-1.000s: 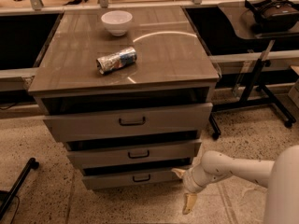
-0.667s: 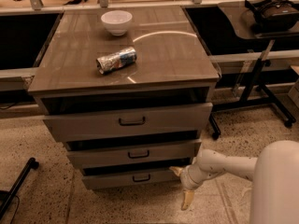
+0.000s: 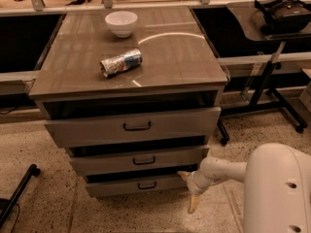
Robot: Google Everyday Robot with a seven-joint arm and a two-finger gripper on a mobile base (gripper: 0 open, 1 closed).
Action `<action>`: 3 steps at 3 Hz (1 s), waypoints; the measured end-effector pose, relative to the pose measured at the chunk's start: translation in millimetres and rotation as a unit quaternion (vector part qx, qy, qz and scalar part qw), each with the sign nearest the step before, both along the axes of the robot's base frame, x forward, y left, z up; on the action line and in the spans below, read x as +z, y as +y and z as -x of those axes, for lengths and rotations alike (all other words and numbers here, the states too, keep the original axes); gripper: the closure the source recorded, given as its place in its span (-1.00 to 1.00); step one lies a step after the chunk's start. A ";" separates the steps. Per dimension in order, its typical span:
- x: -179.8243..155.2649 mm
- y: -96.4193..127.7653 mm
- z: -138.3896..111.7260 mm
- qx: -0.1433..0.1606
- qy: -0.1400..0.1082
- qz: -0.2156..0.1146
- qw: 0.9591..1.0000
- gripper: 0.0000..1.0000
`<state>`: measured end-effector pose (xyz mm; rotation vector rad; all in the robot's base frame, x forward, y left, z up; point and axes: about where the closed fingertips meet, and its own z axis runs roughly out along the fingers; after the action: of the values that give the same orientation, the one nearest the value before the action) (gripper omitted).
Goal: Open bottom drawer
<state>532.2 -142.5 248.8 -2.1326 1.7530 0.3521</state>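
The bottom drawer (image 3: 131, 186) is the lowest and shortest of three grey-brown fronts, with a small dark bar handle (image 3: 146, 184). It stands slightly out, with a dark gap above it. My gripper (image 3: 189, 190) is on a white arm coming from the lower right, at the drawer's right end near the floor. Its tan fingers are spread open: one fingertip (image 3: 183, 174) points at the drawer's upper right corner, the other (image 3: 193, 206) points down at the floor. It holds nothing.
The middle drawer (image 3: 141, 160) and top drawer (image 3: 136, 126) also stand slightly out. A white bowl (image 3: 121, 23) and a crushed can (image 3: 121, 62) lie on the cabinet top. A side table leg with a wheel (image 3: 297, 126) is to the right, and a black stand base (image 3: 17, 193) is to the left.
The gripper has shifted slightly left and down toward the bottom drawer's right end. The white arm body fills more of the lower right corner.
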 end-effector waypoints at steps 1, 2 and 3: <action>-19.0 -1.9 -16.0 -0.006 -0.013 0.016 1.000 -1.00; -42.6 -2.3 -32.6 -0.017 -0.026 0.028 0.999 -1.00; -56.0 -2.5 -43.0 -0.025 -0.031 0.034 0.999 -1.00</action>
<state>575.2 -145.0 192.8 -2.1172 1.8036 0.2140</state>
